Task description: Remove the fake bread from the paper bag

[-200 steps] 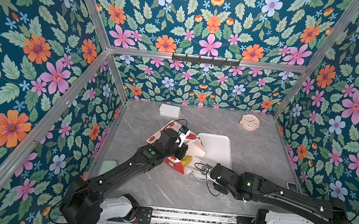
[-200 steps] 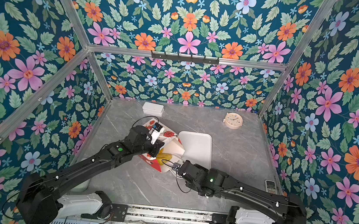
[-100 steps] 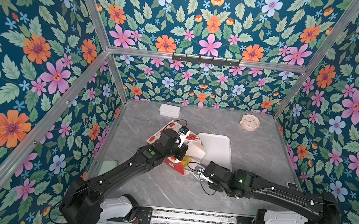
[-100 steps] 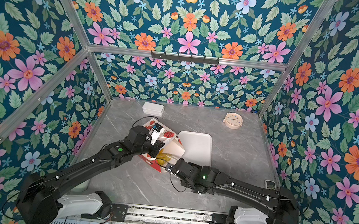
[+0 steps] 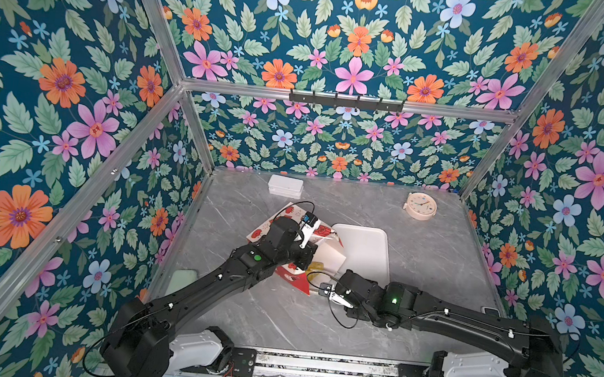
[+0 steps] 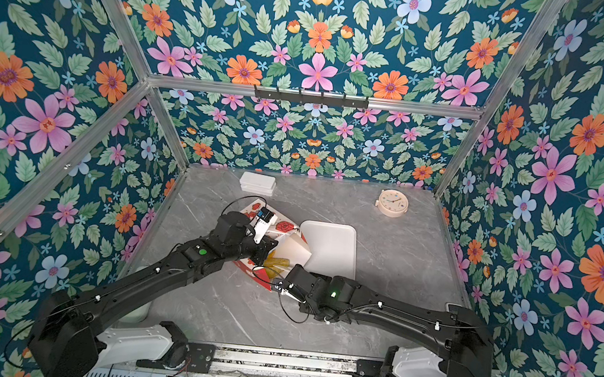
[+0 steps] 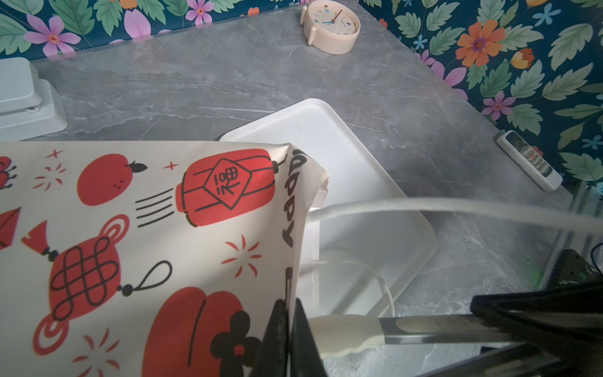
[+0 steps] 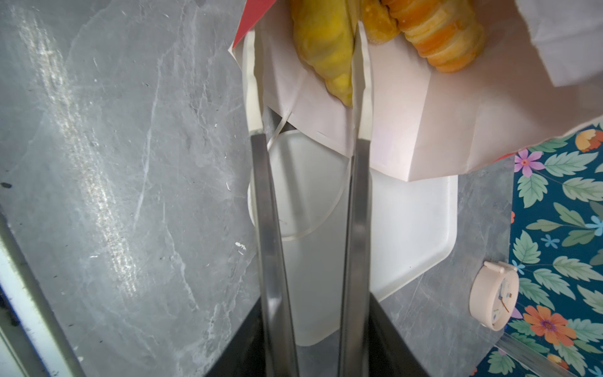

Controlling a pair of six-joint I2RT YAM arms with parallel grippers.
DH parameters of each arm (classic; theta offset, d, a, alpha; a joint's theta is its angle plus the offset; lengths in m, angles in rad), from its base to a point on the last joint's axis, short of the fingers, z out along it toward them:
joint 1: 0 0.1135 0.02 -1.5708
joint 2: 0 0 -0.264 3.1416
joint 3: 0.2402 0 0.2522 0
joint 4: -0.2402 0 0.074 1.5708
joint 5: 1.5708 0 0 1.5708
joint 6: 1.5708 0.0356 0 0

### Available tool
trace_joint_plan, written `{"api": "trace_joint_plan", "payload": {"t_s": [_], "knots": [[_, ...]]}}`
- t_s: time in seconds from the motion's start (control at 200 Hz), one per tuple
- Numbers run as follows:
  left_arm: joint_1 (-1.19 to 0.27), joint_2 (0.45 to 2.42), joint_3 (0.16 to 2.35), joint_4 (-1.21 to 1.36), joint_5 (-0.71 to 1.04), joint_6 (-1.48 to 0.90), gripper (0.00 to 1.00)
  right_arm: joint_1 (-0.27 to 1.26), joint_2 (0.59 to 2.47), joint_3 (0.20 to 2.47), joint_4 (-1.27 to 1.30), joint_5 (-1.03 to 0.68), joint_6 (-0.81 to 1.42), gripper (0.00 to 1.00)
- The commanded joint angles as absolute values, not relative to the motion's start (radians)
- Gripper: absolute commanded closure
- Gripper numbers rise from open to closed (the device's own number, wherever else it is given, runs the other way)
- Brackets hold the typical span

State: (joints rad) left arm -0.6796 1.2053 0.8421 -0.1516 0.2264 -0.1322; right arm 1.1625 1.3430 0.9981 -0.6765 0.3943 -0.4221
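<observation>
Bread (image 5: pixel 317 267): in the mouth of the bag (image 7: pixel 130 228), which lies tipped on the bench (image 5: pixel 279 317) with its open end over the tray (image 8: pixel 417 228). The right hand (image 8: pixel 306 32) is at that mouth, narrowly parted, with the yellow croissant (image 8: pixel 326 55) between its fingers, touching one and clear of the other. The left hand (image 7: pixel 288 313) is closed, pinching the bag's rim. Look: glossy pieces, the yellow croissant smooth, an orange croissant (image 8: pixel 443 36) ribbed beside it; bag white inside, red prints outside.
</observation>
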Motion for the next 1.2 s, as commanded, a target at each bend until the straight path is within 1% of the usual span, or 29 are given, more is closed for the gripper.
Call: {"api": "trace_joint_plan", "payload": {"t_s": [0.0, 0.12, 0.32, 0.465, 0.79, 0.9, 1.025, 1.195], "knots": [[-0.68, 1.206, 0.845, -0.113, 0.253, -0.138, 0.93, 1.164, 1.379, 1.018, -0.635, 0.433, -0.442, 0.56], [-0.68, 1.212, 0.848, -0.109, 0.258, -0.138, 0.93, 1.164, 1.423, 1.038, -0.628, 0.475, -0.444, 0.58], [-0.68, 1.206, 0.851, -0.11, 0.251, -0.138, 0.93, 1.164, 1.463, 1.074, -0.669, 0.533, -0.419, 0.74], [-0.68, 1.198, 0.847, -0.109, 0.234, -0.138, 0.93, 1.164, 1.413, 1.098, -0.726, 0.516, -0.381, 0.75], [-0.68, 1.206, 0.829, -0.054, 0.176, -0.165, 0.93, 1.162, 1.342, 1.21, -0.995, 0.378, -0.189, 0.76], [-0.679, 1.206, 0.827, -0.037, 0.147, -0.173, 0.93, 1.15, 1.342, 1.244, -1.081, 0.299, -0.118, 0.76], [-0.678, 1.199, 0.823, -0.022, 0.104, -0.182, 0.93, 1.122, 1.324, 1.246, -1.13, 0.218, -0.028, 0.77], [-0.669, 1.182, 0.806, -0.005, 0.037, -0.197, 0.93, 1.045, 1.242, 1.215, -1.153, 0.076, 0.114, 0.77]]}}
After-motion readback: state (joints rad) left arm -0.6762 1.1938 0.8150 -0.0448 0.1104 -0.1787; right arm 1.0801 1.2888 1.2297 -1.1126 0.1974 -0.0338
